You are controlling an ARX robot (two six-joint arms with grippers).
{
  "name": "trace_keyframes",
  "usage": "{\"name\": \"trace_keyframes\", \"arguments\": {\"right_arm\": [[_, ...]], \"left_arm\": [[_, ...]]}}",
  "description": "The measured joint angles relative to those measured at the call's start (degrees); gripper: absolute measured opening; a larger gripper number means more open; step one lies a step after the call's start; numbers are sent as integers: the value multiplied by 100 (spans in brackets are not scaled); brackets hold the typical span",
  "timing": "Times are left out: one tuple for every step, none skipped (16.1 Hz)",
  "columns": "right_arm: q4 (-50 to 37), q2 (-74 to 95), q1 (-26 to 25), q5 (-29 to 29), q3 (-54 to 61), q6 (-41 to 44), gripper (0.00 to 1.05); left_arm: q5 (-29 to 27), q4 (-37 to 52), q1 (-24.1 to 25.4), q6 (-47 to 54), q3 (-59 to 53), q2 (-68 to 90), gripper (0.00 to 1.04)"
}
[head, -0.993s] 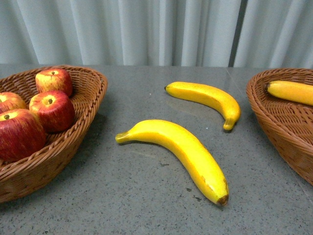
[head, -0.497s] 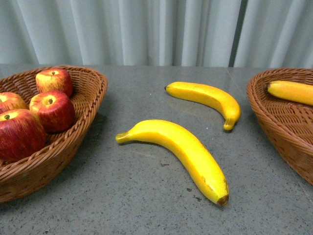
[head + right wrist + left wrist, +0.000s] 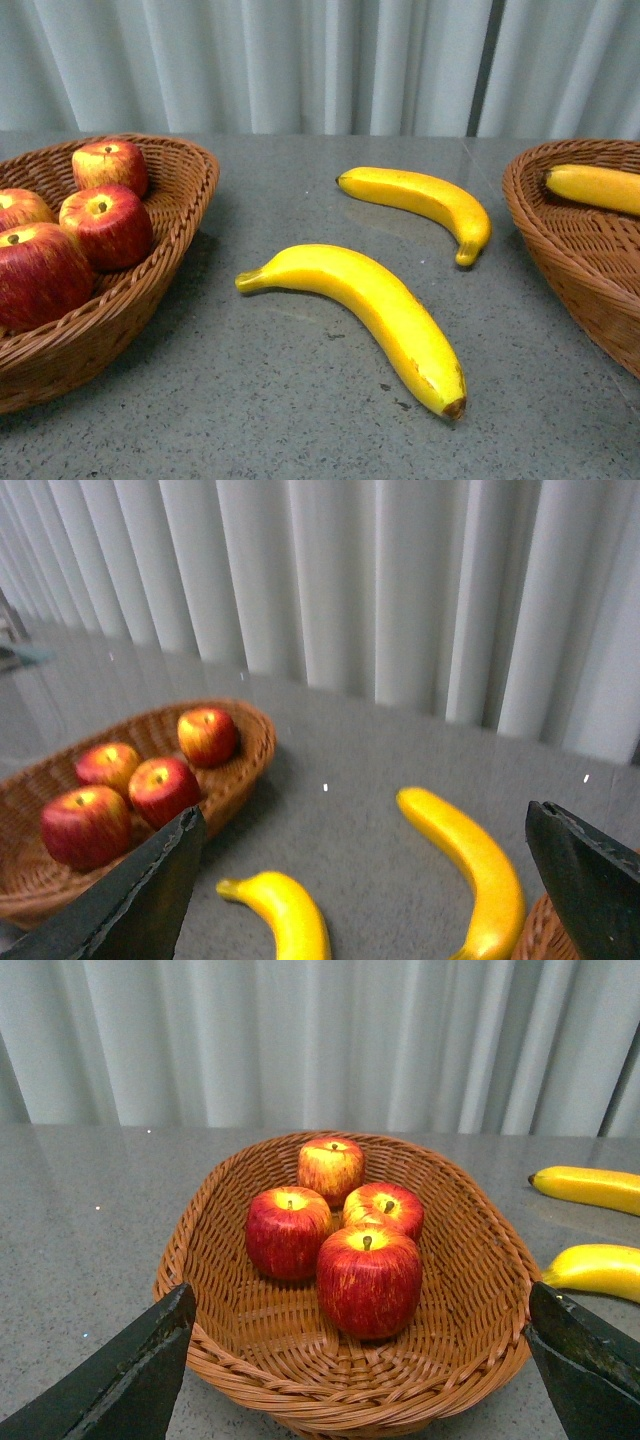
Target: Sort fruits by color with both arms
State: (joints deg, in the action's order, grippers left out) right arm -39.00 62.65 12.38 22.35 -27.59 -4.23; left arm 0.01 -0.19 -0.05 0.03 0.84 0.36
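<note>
A: Grey table (image 3: pixel 300 420) first. How much room?
B: Plenty. Bare speckled top btwn two wicker baskets, pale curtain (image 3: pixel 300 60) along the far edge.
A: Pincers?
B: The left gripper (image 3: pixel 360 1287) has its fingers (image 3: pixel 130 1380) spread wide, empty, touching nothing. The left basket (image 3: pixel 470 1260) sits straight ahead of it, near, framed btwn both fingers. The right gripper (image 3: pixel 365 810) is likewise wide apart & empty, up above the table. Of the right basket (image 3: pixel 560 240), its wrist view shows only a bit of rim beside one finger.
A: Counts?
B: 3 bananas. The near banana (image 3: pixel 370 305) & far banana (image 3: pixel 425 200) lie loose on the table, ahead of and below the right gripper, apart from each other. The third banana (image 3: pixel 600 187) is in the right basket. 4 apples (image 3: pixel 368 1275), all in the left basket, bunched close, stems up.
A: Edges?
B: Near banana's stem end points toward the left basket, w/ a clear gap to the rim. Far banana's tip is near the right basket, not touching.
</note>
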Motion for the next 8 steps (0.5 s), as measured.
{"name": "trace_keyframes", "arguments": {"right_arm": [[413, 793, 236, -129, -586, 205, 98], [929, 1593, 514, -313, -1276, 463, 98], [1482, 2218, 787, -452, -2035, 693, 98], [2105, 2643, 1049, -595, -2752, 931, 98], [2636, 2876, 1290, -776, -3198, 1167, 98], [3185, 3012, 1585, -872, -3377, 1464, 98], [3598, 3106, 1823, -1010, -3340, 1705, 98], [3860, 3224, 2009, -1091, -3250, 1886, 98]], "left_arm": [[0, 0, 0, 0, 0, 0, 98], [-2, -2, 0, 0, 0, 0, 98], [-2, 0, 0, 0, 0, 0, 98], [0, 0, 0, 0, 0, 0, 98], [0, -2, 0, 0, 0, 0, 98], [-2, 0, 0, 0, 0, 0, 98], [-2, 0, 0, 0, 0, 0, 98], [0, 0, 0, 0, 0, 0, 98]]}}
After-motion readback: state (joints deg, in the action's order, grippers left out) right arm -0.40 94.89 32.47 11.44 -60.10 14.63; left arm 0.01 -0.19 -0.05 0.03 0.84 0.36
